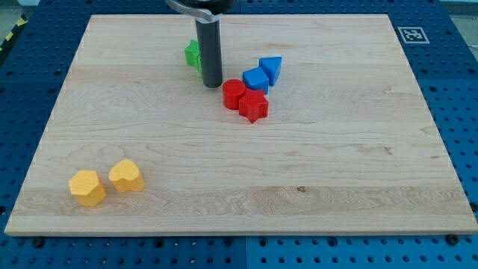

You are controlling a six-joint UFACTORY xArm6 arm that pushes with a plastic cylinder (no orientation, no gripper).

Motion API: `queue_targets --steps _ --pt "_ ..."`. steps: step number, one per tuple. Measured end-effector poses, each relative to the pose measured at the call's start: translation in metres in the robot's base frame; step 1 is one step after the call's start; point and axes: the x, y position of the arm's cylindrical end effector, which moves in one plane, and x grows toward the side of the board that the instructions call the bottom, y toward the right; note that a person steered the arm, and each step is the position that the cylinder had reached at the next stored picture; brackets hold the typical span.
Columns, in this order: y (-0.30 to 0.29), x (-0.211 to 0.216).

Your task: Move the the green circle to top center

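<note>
So, nearest the view's bottom, on the left, there are two yellow blocks sitting just beside each other on the table (336, 187); the left yellow block (87, 187) looks kinda hexagonal and the right yellow block (127, 175) more heart-ish, hard to say for sure; both are well apart from everything else and not part of this job.

Further up, around the middle, there's a tight cluster; a red star (254, 106) touching a red cylinder (234, 94), then a blue cube-like block (255, 79) and another blue block (271, 69) right behind, shape unclear, maybe a triangle.

Just left of that cluster my tip (212, 84) is down on the table; the tool is only a plain dark rod, so there's nothing to open or close and it holds nothing. The green block (193, 54) pokes out behind the rod on its left side, mostly hidden, so I can't confirm it's a circle or whether the rod is touching it; it already sits near the top centre.

What could go wrong: the tip is close to the red cylinder, so any drift to the view's right would knock that cluster around; also, pushing the green block off-centre could make it slide round the rod and veer left instead of going straight up; too long a push could run it toward the table's top edge.
</note>
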Motion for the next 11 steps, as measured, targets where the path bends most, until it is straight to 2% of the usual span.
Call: queue_targets --steps 1,3,5,6,7,9,11 --pt "0.000 -0.024" --pt "-0.008 -0.035" --pt "-0.082 -0.054" --pt "-0.082 -0.054" --pt "-0.058 -0.056" --pt "0.026 -0.080" --pt "0.077 -0.083"
